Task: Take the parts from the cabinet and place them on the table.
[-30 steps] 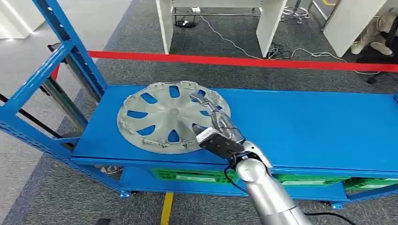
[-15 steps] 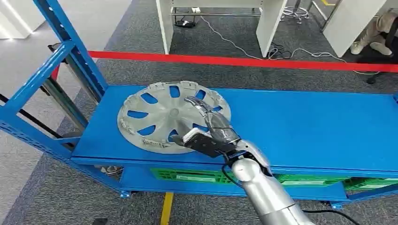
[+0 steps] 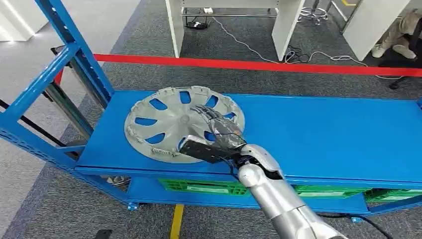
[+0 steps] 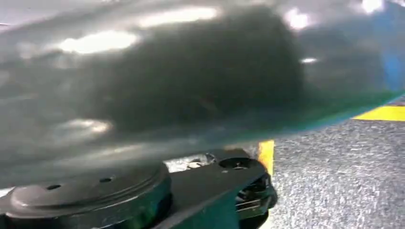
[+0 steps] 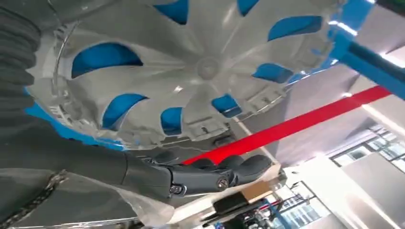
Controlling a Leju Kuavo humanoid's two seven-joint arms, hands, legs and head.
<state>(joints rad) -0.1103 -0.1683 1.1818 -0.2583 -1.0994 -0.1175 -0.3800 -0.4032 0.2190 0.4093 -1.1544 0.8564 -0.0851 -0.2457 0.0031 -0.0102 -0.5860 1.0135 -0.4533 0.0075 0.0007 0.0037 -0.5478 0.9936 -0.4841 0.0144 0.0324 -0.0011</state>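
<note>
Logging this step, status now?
Right hand open over the hubcap, no grip. Hubcap flat on blue shelf. Left hand's state unclear. Nothing blocking.

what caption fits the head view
Right hand reaching over a grey hubcap lying on the blue shelf.

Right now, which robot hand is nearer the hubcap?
Right. The right robot hand is over the grey hubcap on the blue shelf, its fingers spread above the spokes. The left robot hand hangs low beside the robot, its wrist camera facing the floor.
</note>
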